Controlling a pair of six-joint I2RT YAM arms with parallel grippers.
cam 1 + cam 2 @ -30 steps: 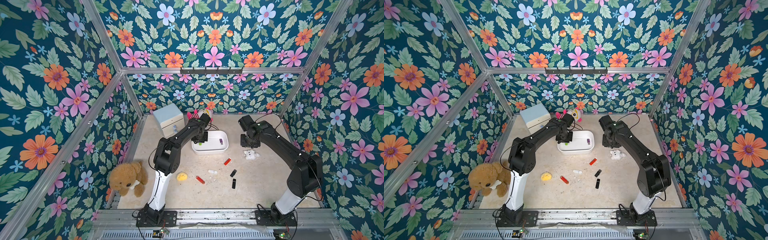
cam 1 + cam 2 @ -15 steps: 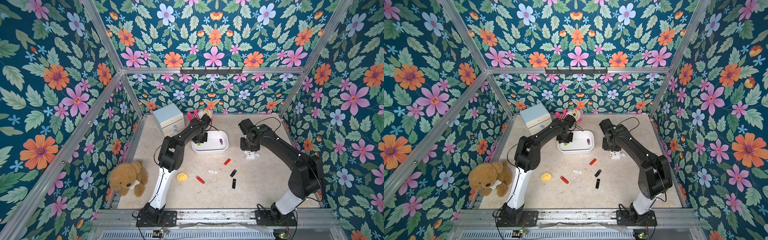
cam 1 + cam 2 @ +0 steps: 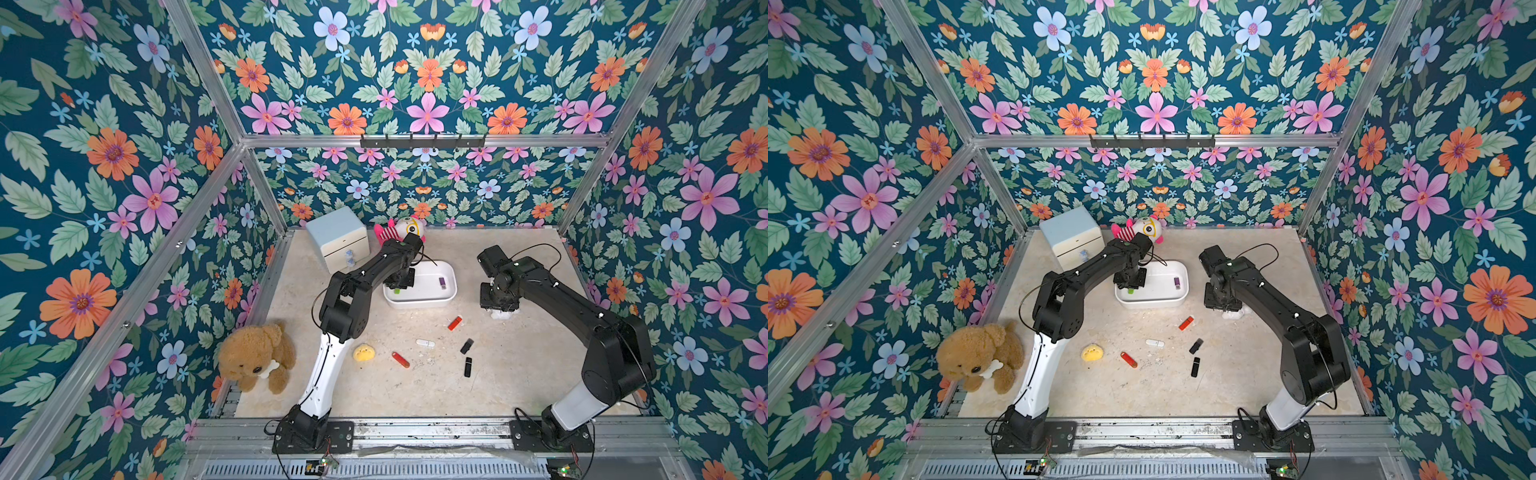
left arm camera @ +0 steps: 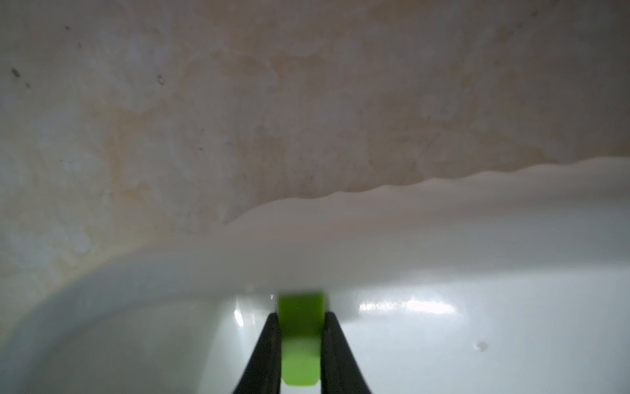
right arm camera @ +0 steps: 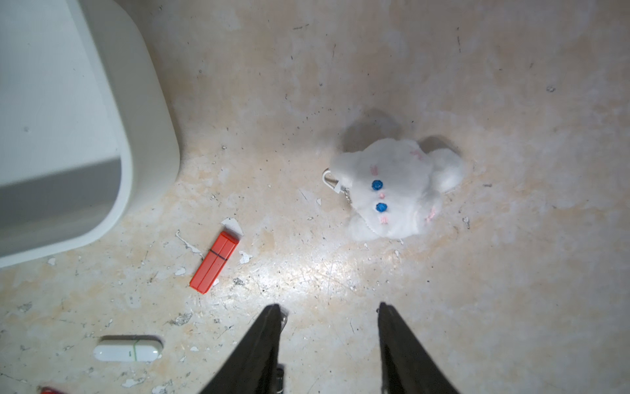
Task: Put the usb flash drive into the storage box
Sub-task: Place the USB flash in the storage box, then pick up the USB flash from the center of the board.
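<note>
Green usb flash drive is light, stiff, kinda slick plastic. The left gripper pinches it across its body, low inside the storage box near a corner. It's maybe touching the bottom, too blurry to tell. The right gripper hangs spread and empty over the bench.
</note>
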